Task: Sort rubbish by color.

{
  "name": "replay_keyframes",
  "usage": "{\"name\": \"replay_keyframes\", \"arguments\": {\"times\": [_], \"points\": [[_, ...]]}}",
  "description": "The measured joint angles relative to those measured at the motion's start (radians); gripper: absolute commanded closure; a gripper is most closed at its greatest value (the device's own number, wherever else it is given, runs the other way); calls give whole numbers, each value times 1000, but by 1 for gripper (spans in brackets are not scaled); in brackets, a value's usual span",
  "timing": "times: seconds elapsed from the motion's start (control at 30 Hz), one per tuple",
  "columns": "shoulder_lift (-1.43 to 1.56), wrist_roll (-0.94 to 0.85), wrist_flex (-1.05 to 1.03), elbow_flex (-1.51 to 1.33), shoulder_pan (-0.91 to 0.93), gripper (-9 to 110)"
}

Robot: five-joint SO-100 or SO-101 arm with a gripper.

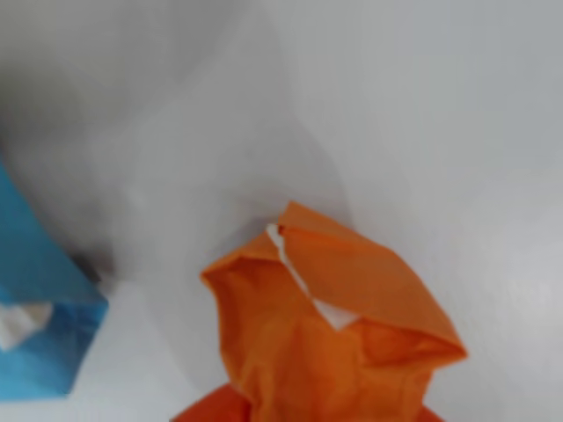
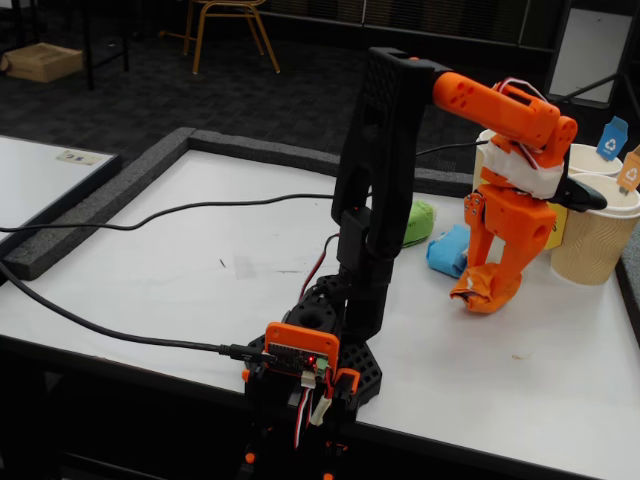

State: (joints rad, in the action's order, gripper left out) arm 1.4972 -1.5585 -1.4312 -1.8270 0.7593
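- Got the orange lump (image 2: pixel 487 290) pinched in the gripper (image 2: pixel 490 285), right of centre in the fixed view.
- Next I'd guess: carry it to the cups (image 2: pixel 598 235), far right.

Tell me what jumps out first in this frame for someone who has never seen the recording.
The orange-and-black arm dominates the fixed view, its gripper shut on the orange lump just above the white table. In the wrist view that lump fills the lower centre, with the blue lump at the left edge. Behind the arm lie the green lump and, at the right edge, tan paper cups with coloured tags.
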Motion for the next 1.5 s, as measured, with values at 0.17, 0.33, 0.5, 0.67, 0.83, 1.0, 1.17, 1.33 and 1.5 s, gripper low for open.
{"name": "replay_keyframes", "arguments": {"times": [0.17,0.33,0.5,0.67,0.83,1.0,1.17,1.33,1.5], "points": [[137,40,-31,0,0,101],[276,71,-31,6,0,101],[354,126,-3,74,0,101],[411,202,52,141,0,101],[477,273,58,170,0,101],[551,356,58,170,-12,101],[647,382,15,170,-37,101],[762,382,-75,170,-74,101],[853,382,-169,170,-83,101]]}}
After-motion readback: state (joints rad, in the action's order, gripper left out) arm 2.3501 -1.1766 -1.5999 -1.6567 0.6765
